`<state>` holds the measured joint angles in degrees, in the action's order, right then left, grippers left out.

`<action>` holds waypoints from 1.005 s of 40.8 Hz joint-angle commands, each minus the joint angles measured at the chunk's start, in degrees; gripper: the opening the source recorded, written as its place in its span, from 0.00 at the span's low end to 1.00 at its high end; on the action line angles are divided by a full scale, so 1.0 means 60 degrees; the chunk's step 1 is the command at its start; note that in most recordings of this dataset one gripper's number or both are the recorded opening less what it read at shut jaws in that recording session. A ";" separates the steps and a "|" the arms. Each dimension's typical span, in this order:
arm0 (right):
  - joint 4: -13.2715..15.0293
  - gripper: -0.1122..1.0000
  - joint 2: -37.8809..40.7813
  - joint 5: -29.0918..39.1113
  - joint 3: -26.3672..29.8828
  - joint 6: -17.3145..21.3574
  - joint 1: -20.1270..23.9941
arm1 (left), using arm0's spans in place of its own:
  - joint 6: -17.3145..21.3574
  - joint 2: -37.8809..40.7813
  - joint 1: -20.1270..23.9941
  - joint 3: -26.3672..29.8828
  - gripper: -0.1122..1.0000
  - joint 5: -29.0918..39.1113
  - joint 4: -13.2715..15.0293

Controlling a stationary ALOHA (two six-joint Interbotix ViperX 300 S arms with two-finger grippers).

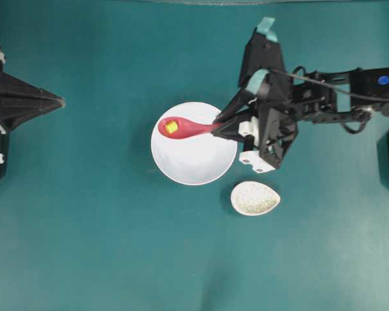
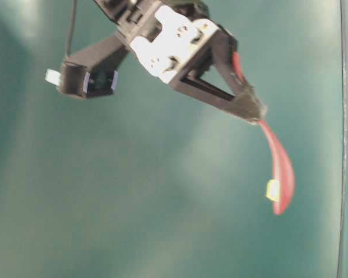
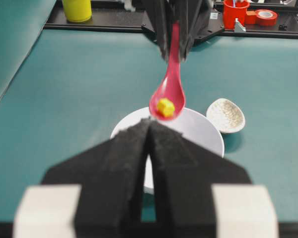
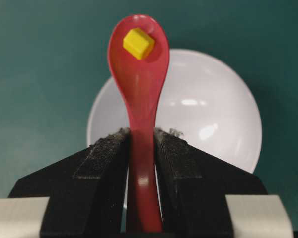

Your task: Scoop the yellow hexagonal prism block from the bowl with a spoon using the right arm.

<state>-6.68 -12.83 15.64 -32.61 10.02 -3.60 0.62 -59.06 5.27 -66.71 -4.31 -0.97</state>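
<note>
The spoon (image 4: pixel 139 84) is clamped by its handle in the right gripper (image 4: pixel 141 148), scoop held level above the bowl (image 1: pixel 194 159) near the table's centre so the yellow hexagonal prism block (image 4: pixel 138 42) is kept cradled inside. The left gripper (image 3: pixel 150 148) is pressed closed, empty, parked by the table's left edge.

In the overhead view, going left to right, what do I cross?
Left hand → yellow block in the spoon above the white bowl → right hand → speckled spoon rest.
</note>
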 commanded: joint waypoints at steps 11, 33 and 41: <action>0.0029 0.30 -0.1289 0.0410 0.0059 -0.0029 0.0015 | -0.0059 0.0088 0.0029 0.0161 0.09 -0.0044 -0.0029; 0.0059 0.30 -0.1494 0.0410 0.0000 -0.0132 0.0015 | -0.0073 0.0073 0.0029 0.0161 0.09 -0.0044 -0.0015; 0.0059 0.30 -0.1494 0.0352 0.0000 -0.0132 0.0015 | -0.0073 0.0073 0.0015 0.0176 0.09 -0.0073 -0.0015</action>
<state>-6.50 -20.92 18.37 -33.22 9.32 -3.60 0.26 -59.06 5.19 -66.71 -4.39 -0.97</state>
